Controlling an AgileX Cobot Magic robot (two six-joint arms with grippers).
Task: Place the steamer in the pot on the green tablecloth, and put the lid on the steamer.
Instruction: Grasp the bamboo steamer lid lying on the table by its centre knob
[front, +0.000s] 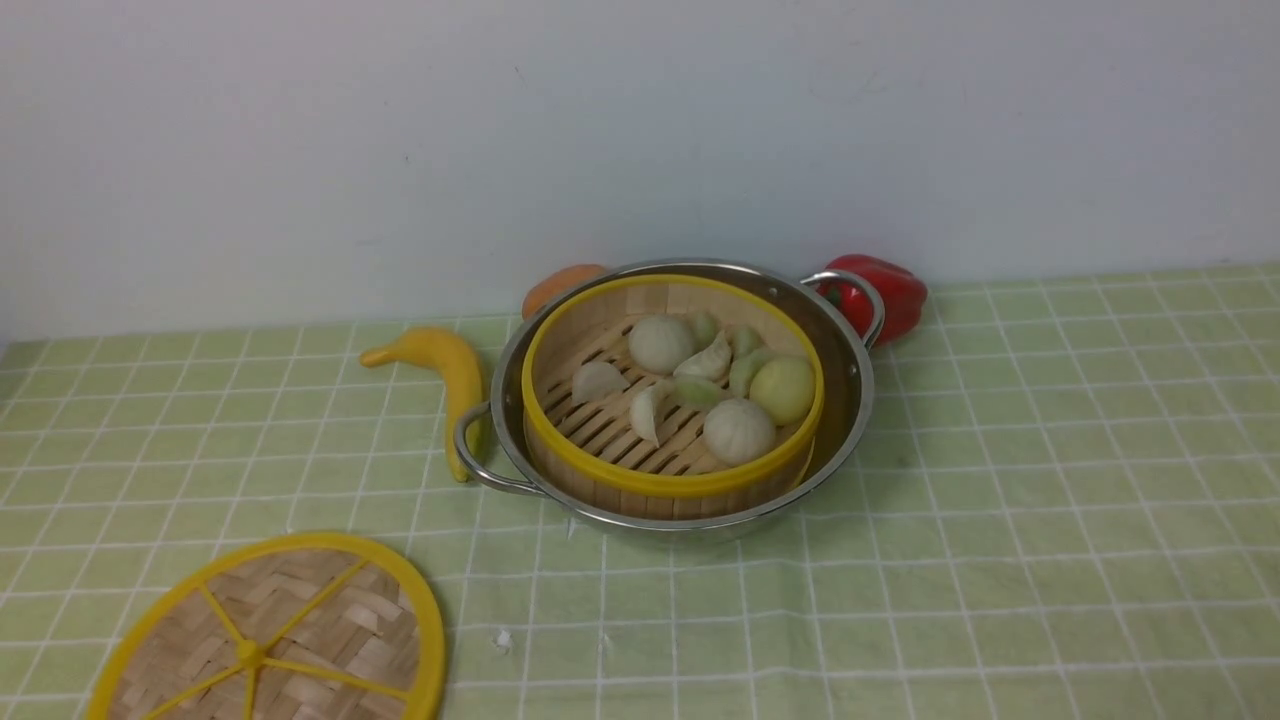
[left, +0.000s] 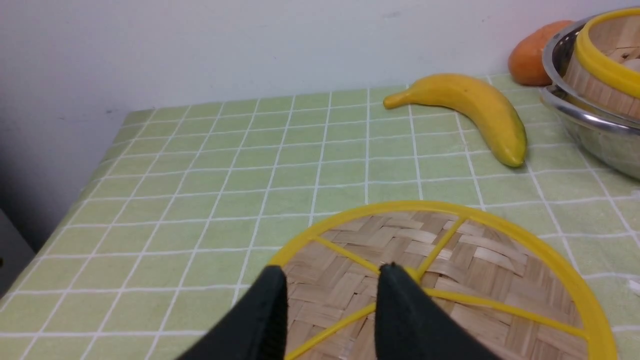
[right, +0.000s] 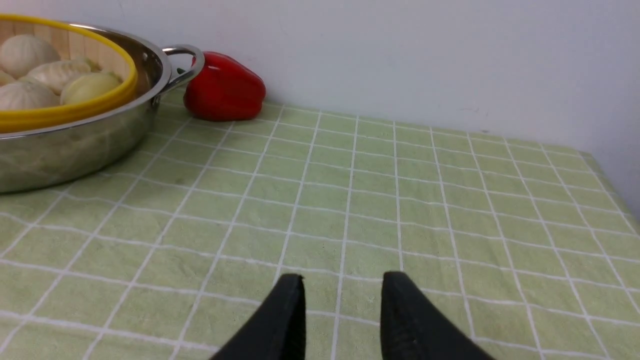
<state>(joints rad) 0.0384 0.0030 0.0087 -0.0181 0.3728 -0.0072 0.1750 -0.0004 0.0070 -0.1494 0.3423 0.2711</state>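
The steamer (front: 672, 400), a bamboo basket with yellow rim and dumplings and buns inside, sits in the shiny steel pot (front: 850, 400) on the green tablecloth (front: 1050, 480). The lid (front: 275, 640), a flat woven disc with yellow rim and spokes, lies on the cloth at the front left. In the left wrist view my left gripper (left: 332, 272) is part open, short of the lid (left: 475, 270) and pointing out over it. In the right wrist view my right gripper (right: 342, 280) is part open and empty over bare cloth, right of the pot (right: 75, 145). Neither gripper shows in the front view.
A yellow banana (front: 455, 380) lies just left of the pot. An orange vegetable (front: 560, 285) and a red bell pepper (front: 885, 290) lie behind the pot against the white wall. The cloth's left edge (left: 80, 190) and right edge (right: 610, 185) drop off.
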